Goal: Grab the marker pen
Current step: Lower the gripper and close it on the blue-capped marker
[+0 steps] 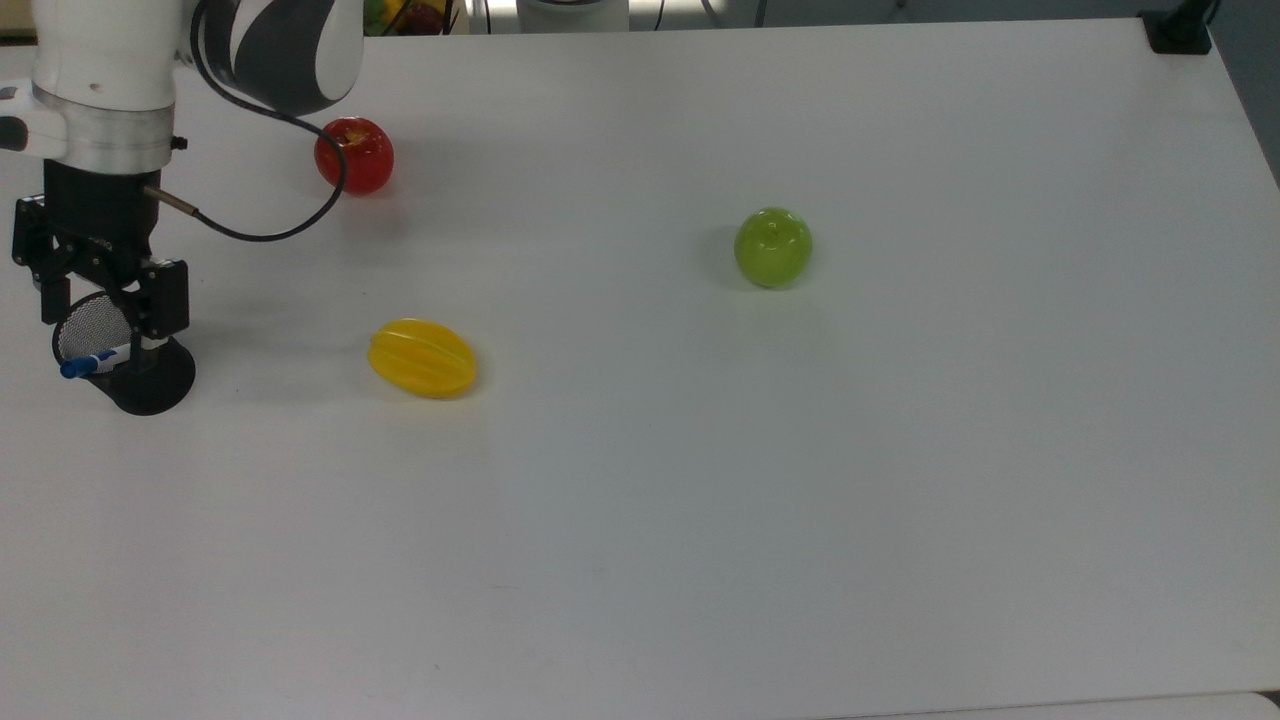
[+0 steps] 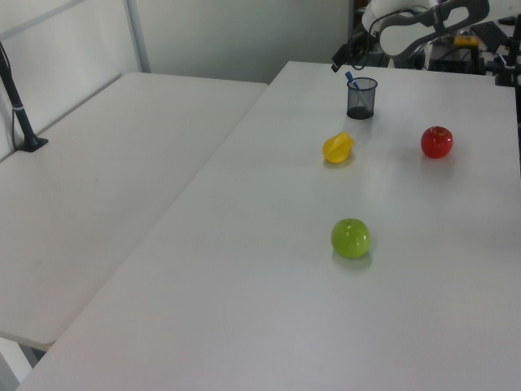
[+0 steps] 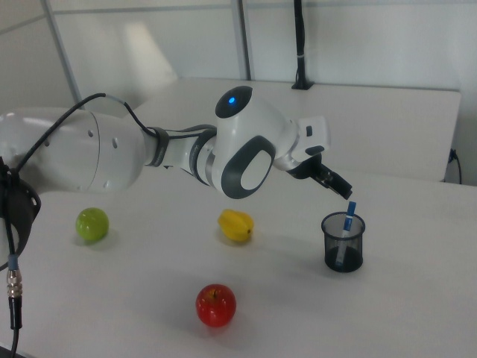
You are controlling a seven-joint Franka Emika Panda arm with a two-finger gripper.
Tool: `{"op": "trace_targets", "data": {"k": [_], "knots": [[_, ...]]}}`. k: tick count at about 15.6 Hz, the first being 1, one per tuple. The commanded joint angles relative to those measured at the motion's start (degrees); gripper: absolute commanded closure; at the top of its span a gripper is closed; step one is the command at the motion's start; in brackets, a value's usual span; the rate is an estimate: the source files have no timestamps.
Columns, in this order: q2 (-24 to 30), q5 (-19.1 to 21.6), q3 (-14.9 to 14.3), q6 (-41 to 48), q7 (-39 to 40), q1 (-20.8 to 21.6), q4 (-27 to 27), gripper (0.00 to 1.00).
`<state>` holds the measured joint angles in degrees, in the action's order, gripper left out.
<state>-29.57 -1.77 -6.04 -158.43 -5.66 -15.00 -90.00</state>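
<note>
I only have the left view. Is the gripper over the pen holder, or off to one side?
Observer: Over it. In the top view the gripper hangs above the black mesh cup, jaws open.
Operator: Which way does the marker lean?
Observer: The marker pen rests its blue cap on the rim at the top view's left.
Operator: Any contact?
Observer: None that I can see. In the right view the gripper sits just above the cap, with a small gap.
</note>
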Motion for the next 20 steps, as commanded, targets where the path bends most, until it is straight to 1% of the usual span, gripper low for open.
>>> {"op": "trace_targets", "data": {"k": [1,3,8,10,16,17,19,20], "knots": [[-1.6,-1.0,-0.1,-0.6,2.2,-1.2,2.4,0.05],[-2.7,-1.0,-0.1,-0.6,3.4,-1.7,2.8,0.06],[-2.9,-1.0,-0.2,-0.7,7.7,-3.2,2.9,0.10],[-3.6,-1.0,-0.1,-0.7,8.7,-3.3,2.9,0.14],[-6.1,-1.0,0.0,-0.6,10.0,-3.3,4.9,0.34],[-6.2,-1.0,0.1,-0.7,10.1,-3.3,4.9,0.39],[-6.2,-1.0,0.2,-0.7,10.1,-3.3,5.0,0.55],[-6.2,-1.0,0.2,-0.7,10.1,-3.3,5.0,0.61]]}}
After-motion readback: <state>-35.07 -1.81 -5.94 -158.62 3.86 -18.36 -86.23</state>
